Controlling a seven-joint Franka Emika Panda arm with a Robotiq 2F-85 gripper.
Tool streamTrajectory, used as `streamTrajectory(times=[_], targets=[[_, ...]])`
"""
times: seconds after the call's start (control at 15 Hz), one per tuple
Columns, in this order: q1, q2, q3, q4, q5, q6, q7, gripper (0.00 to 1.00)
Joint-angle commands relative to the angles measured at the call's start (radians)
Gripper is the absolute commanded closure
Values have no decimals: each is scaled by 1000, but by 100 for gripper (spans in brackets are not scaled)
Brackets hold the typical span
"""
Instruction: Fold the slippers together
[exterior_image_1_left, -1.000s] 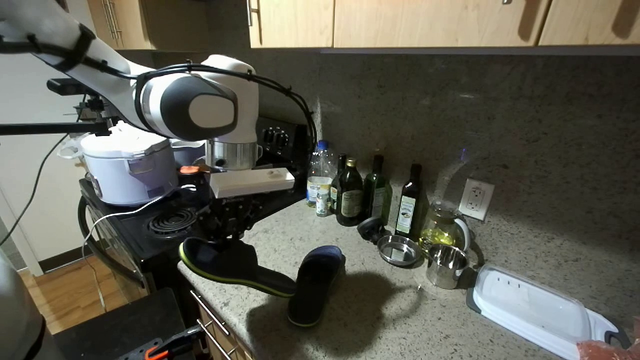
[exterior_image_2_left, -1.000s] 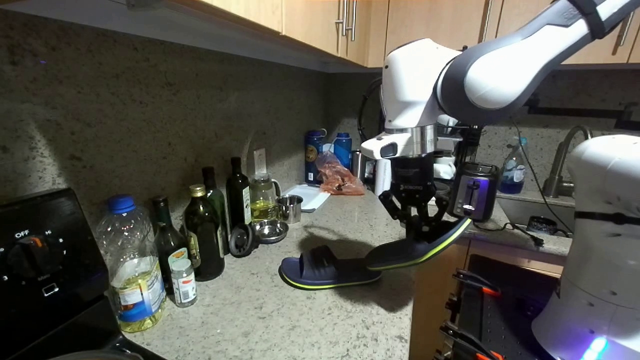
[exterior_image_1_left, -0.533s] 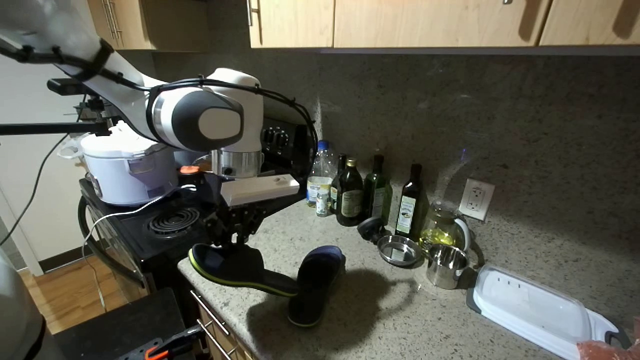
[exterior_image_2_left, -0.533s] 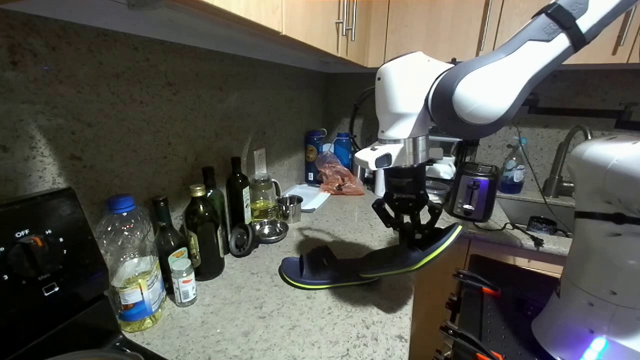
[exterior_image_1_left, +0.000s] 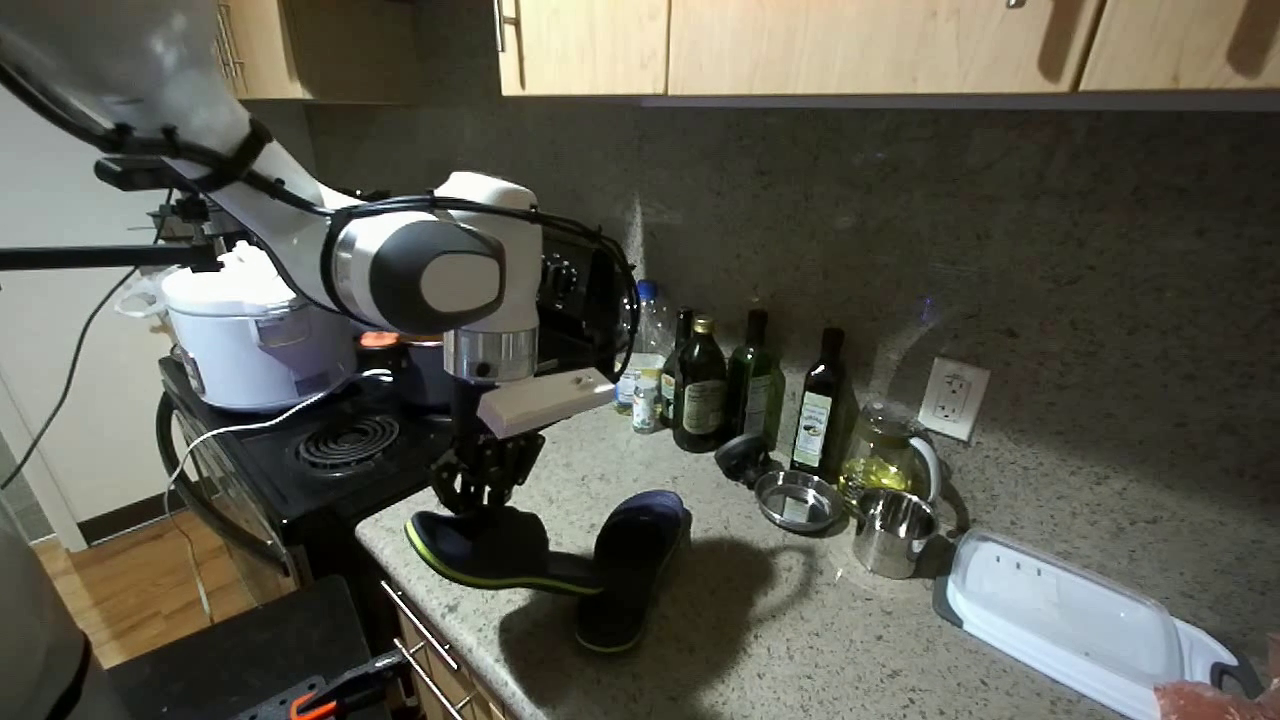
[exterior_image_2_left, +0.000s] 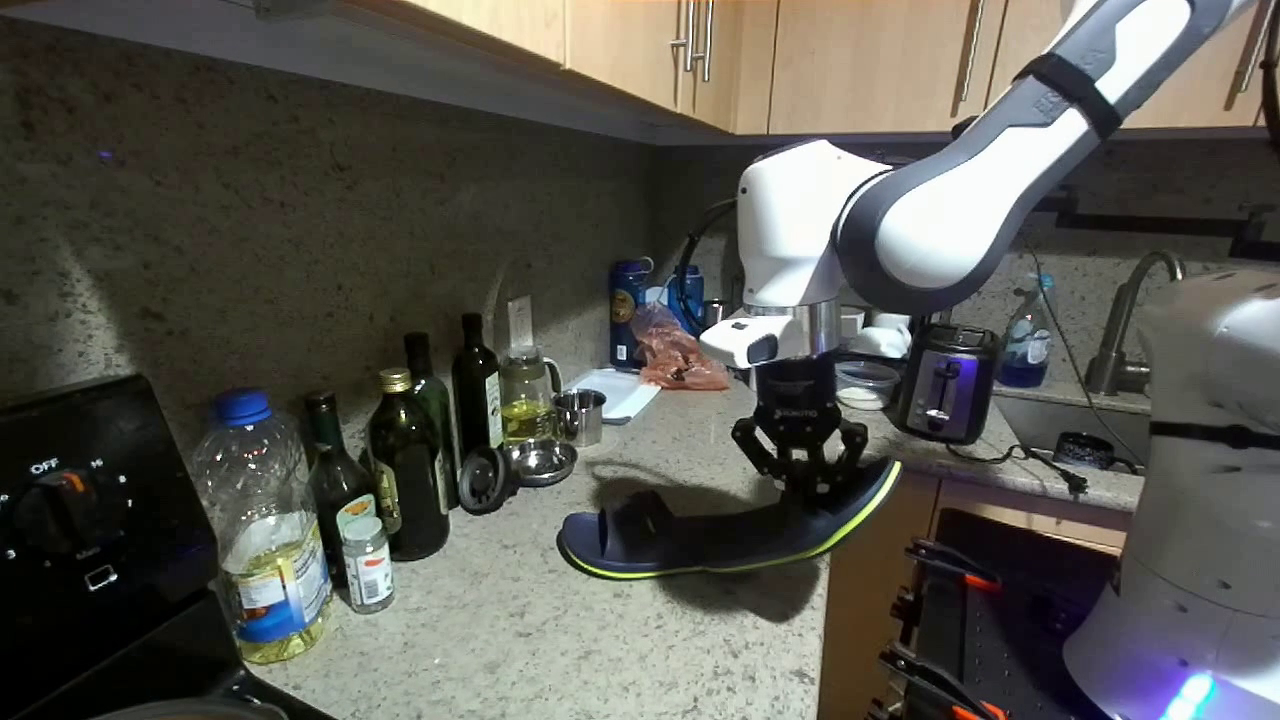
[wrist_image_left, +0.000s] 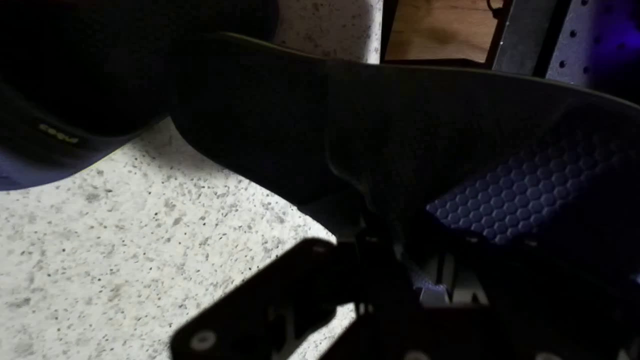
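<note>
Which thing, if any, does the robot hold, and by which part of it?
The tilted dark slipper is held by its broad strap; the exact pinch spot is too dark to tell.

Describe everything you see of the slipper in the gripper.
This slipper looks foamy, dark navy, backless, with a broad strap, lime-edged sole and, in the wrist view, honeycomb texture. The gripper is shut on it at the strap, and it is tilted, its toe end raised above the counter. Its heel end overlaps the other slipper in both exterior views; whether they touch is unclear.
</note>
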Motion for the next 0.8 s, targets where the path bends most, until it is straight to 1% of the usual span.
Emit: streamTrajectory(times=[0.0, 0.6, 0.73], targets=[[-47, 38, 22, 23, -31, 27, -59, 96], [-81, -70, 57, -12, -104, 12, -50, 96], [-86, -90, 55, -16, -120, 11, -52, 96]])
